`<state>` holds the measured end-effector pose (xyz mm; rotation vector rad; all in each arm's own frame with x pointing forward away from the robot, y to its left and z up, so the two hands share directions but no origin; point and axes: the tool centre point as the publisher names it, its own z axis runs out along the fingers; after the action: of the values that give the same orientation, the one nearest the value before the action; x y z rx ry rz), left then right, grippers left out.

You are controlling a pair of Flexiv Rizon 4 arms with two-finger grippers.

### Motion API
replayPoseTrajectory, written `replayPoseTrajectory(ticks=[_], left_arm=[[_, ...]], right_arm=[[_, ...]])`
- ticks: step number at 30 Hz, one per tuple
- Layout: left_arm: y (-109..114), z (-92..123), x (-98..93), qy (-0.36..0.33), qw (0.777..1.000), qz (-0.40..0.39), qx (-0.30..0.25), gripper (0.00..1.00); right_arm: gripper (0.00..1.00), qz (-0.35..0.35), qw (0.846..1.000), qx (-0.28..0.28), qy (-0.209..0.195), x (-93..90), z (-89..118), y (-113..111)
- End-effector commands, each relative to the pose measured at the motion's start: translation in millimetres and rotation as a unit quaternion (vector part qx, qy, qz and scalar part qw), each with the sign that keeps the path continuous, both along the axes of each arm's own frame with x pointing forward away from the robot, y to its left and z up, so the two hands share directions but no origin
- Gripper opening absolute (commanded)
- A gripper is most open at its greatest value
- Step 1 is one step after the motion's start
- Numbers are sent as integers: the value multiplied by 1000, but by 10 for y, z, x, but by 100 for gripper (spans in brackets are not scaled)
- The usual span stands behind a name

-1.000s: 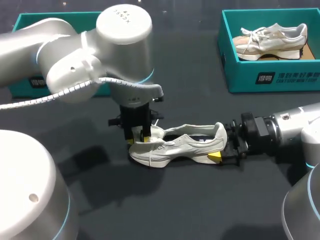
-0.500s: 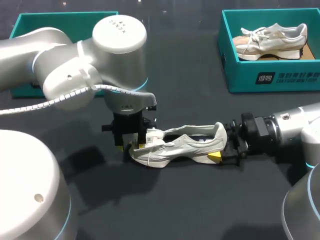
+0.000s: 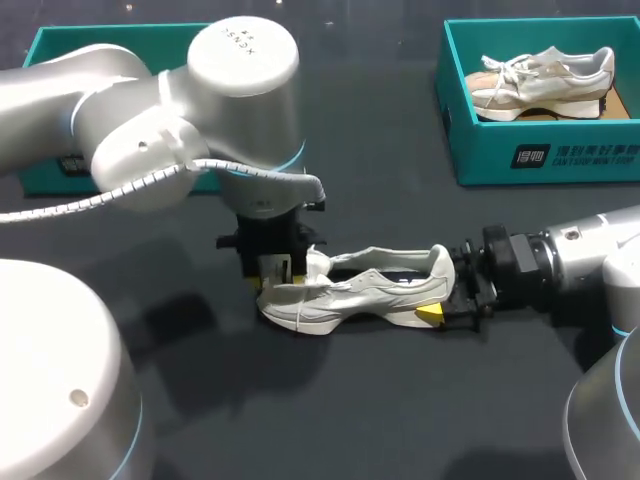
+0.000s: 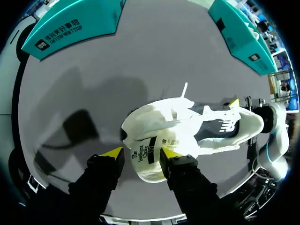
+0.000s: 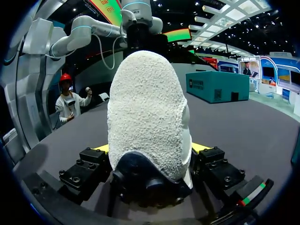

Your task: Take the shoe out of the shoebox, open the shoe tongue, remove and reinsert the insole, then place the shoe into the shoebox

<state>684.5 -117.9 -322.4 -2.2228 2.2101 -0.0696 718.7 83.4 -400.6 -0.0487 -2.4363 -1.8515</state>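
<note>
Jaws, left: my left gripper (image 4: 141,153) stands open over the toe end of the shoe (image 3: 355,290). The raised tongue (image 4: 147,157) is between its yellow tips, against one finger and just apart from the other.
Jaws, right: my right gripper (image 5: 150,147) is closed on the shoe's heel, one finger on each side.
Table: dark grey (image 3: 400,400).
Left arm: comes in from 9 o'clock (image 3: 180,120), wrist pointing down at the shoe.
Right arm: comes in low from 3 o'clock (image 3: 590,260), lying level with the table.
Right shoebox: teal, at 2 o'clock (image 3: 545,160), with a black logo and lettering on its near wall. It holds a second shoe (image 3: 540,80), white and tan.
Left shoebox: teal, at 10 o'clock (image 3: 45,50), mostly hidden behind my left arm.
Shoe: white, on the table near its middle, out of both boxes, toe to 9 o'clock and heel to 3 o'clock.
Tongue label: white with dark print and a black bar.
</note>
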Motion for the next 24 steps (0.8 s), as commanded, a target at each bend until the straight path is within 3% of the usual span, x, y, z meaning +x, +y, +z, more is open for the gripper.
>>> replayPoseTrajectory(ticks=[1, 6, 9, 12, 16, 17, 18, 21, 24], left_arm=[[42, 439, -118, -35, 999, -24, -14, 49], [-89, 787, -133, -66, 994, -81, -31, 50], [-175, 940, -87, -79, 989, -121, -44, 63], [-299, 1069, -37, -86, 981, -163, -67, 64], [-510, 1178, -14, -95, 963, -233, -97, 37], [-572, 1191, -12, -96, 958, -251, -104, 22], [-637, 1192, -22, -100, 951, -273, -108, 0], [-804, 1181, -48, -104, 918, -360, -131, 0], [-938, 1134, -77, -97, 854, -493, -133, 0]], right_arm=[[0, 0, 1000, -1, 0, 2, -2, -12], [0, 0, 1000, -1, 0, 2, -2, -12], [0, 0, 1000, -1, 0, 2, -2, -12], [0, 0, 1000, -1, 0, 2, -2, -12], [0, 0, 1000, -1, 0, 2, -2, -12], [0, 0, 1000, -1, 0, 2, -2, -12], [0, 0, 1000, -1, 0, 2, -2, -12], [0, 0, 1000, -1, 0, 2, -2, -12], [0, 0, 1000, -1, 0, 2, -2, -12]])
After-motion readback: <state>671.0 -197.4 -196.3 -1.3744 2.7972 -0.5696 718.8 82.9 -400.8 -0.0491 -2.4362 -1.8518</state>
